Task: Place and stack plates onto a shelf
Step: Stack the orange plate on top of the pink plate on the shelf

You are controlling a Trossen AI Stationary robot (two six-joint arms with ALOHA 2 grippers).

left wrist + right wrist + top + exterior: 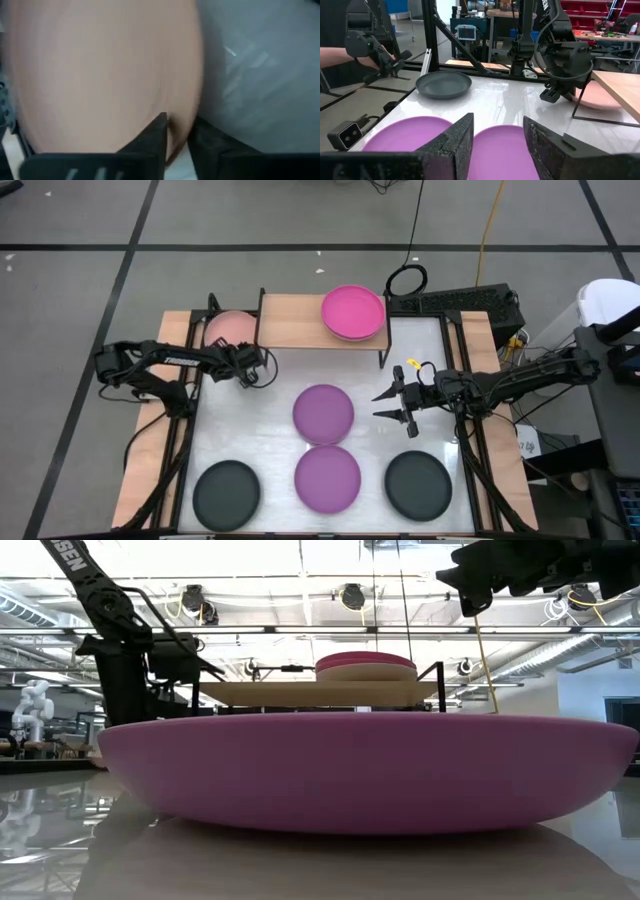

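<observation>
A salmon pink plate (pixel 228 330) sits beside the left end of the light-wood shelf (pixel 295 320), and my left gripper (pixel 252 362) is shut on it. On the shelf's right half a magenta plate (pixel 352 312) lies stacked on a beige plate (pixel 365 671). Two purple plates (pixel 323 410) (pixel 327 477) lie on the table's middle. Two black plates (pixel 226 492) (pixel 418 485) lie near the near edge. My right gripper (pixel 400 406) hangs open above the table, right of the far purple plate, touching nothing. My left gripper pinches the salmon plate's rim (pixel 172 125) on the side toward the table's near edge. One finger (pixel 152 140) lies on the plate's inner face and the other (pixel 212 147) outside the rim. The plate is held about level (pixel 592 95). Whether it rests on the table does not show.
The shelf's left half (pixel 290 322) is bare wood; its thin black legs (pixel 382 356) stand on the white table. Black frame rails (pixel 460 380) run along both table sides. A person's forearm (pixel 335 52) shows beyond the table's near edge.
</observation>
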